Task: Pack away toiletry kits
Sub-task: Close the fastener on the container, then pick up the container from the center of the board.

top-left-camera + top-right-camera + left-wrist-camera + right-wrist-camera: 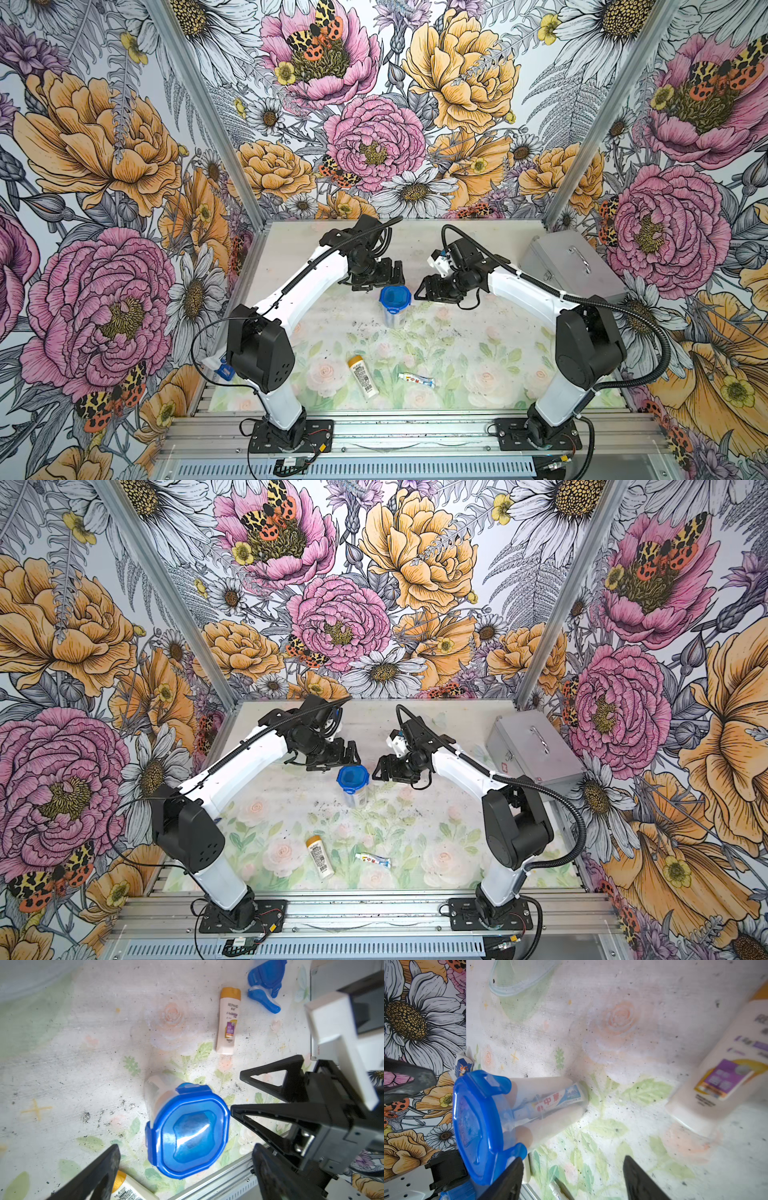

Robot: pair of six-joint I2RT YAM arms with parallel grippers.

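A clear cup [394, 318] with a blue lid [395, 297] stands upright mid-table in both top views [353, 780]. Inside it the right wrist view shows a toothpaste tube [558, 1097]. My left gripper [384, 282] is open just behind the cup, and in its wrist view the lid [191, 1132] lies between its wide fingers [99, 1174]. My right gripper [426, 289] is open beside the cup, holding nothing [573, 1158]. An orange-capped bottle [365, 376] and a second toothpaste tube [416, 380] lie loose near the front edge.
A silver case [573, 266] stands at the right wall. The left wrist view shows another orange-capped bottle [228, 1020] beside a loose blue lid [268, 974] and a short curved blue piece [264, 999]. An empty clear cup [517, 980] appears in the right wrist view. A metal rail [395, 432] runs along the front.
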